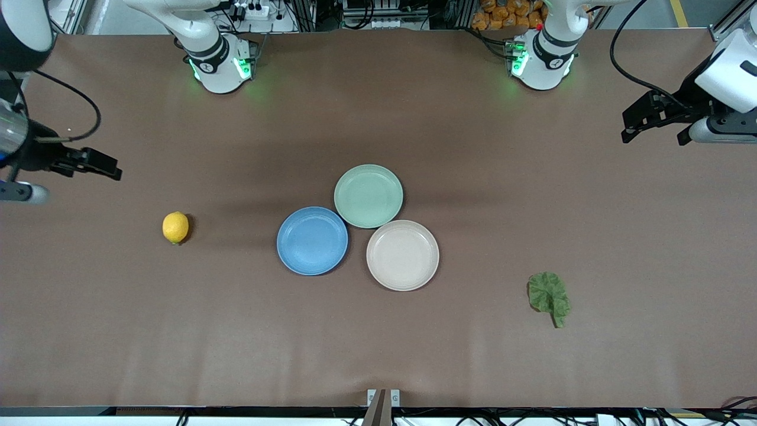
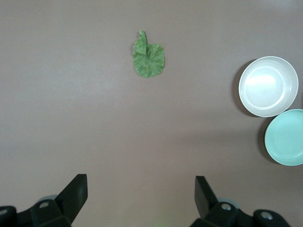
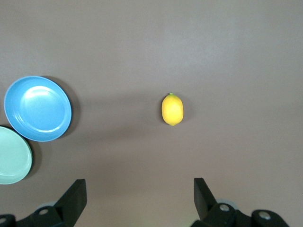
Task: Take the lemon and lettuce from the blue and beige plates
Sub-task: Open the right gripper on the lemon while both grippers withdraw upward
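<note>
The lemon (image 1: 175, 227) lies on the bare table toward the right arm's end, apart from the blue plate (image 1: 312, 241); it also shows in the right wrist view (image 3: 172, 109). The lettuce (image 1: 550, 296) lies flat on the table toward the left arm's end, nearer to the front camera than the beige plate (image 1: 403, 255); it also shows in the left wrist view (image 2: 148, 56). All three plates are empty. My right gripper (image 1: 109, 168) is open and empty, up over the table's right-arm end. My left gripper (image 1: 652, 137) is open and empty, up over the left-arm end.
An empty mint-green plate (image 1: 368, 196) touches the blue and beige plates, farther from the front camera than both. The blue plate (image 3: 38, 109) shows in the right wrist view, the beige plate (image 2: 268, 86) in the left wrist view. The brown table (image 1: 378, 343) stretches wide around them.
</note>
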